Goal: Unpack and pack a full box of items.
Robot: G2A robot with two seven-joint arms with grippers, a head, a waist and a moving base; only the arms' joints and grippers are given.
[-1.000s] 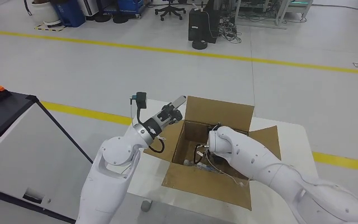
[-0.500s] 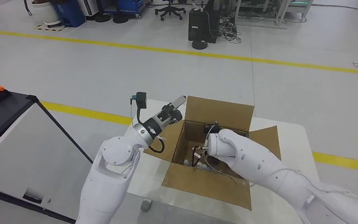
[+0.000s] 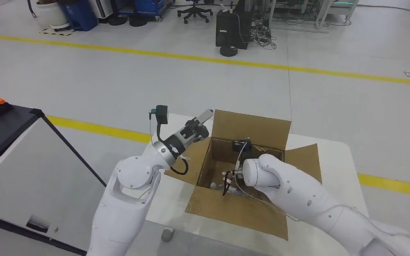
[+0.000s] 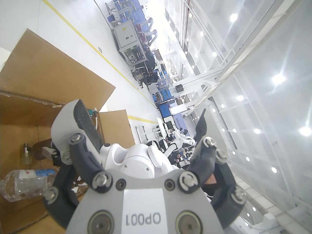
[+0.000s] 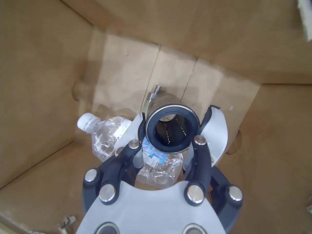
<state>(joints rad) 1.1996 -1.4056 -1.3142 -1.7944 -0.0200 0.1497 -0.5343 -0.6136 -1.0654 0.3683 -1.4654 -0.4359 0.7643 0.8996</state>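
An open cardboard box (image 3: 251, 127) stands on the white table (image 3: 330, 157). My right gripper (image 5: 174, 120) is down inside the box (image 5: 48, 49), shut on a metal cylinder (image 5: 170, 132) with a black ring at its open end, held above the box floor. Under it lies a crushed clear plastic bottle (image 5: 107, 132) with a white cap. My left gripper (image 3: 200, 125) hangs open and holds nothing, just outside the box's left flap, with its fingers (image 4: 82, 122) spread wide. From there the bottle (image 4: 22, 183) shows on the box floor.
A small yellowish vial (image 4: 25, 153) lies in the box beside the bottle. The four box flaps spread outward around the opening. A dark-edged table (image 3: 25, 147) lies to the left. A small grey object (image 3: 166, 235) sits below the table's near edge.
My right arm has drawn back toward the near side of the box, uncovering a dark part by the far wall. The left arm has stayed still.
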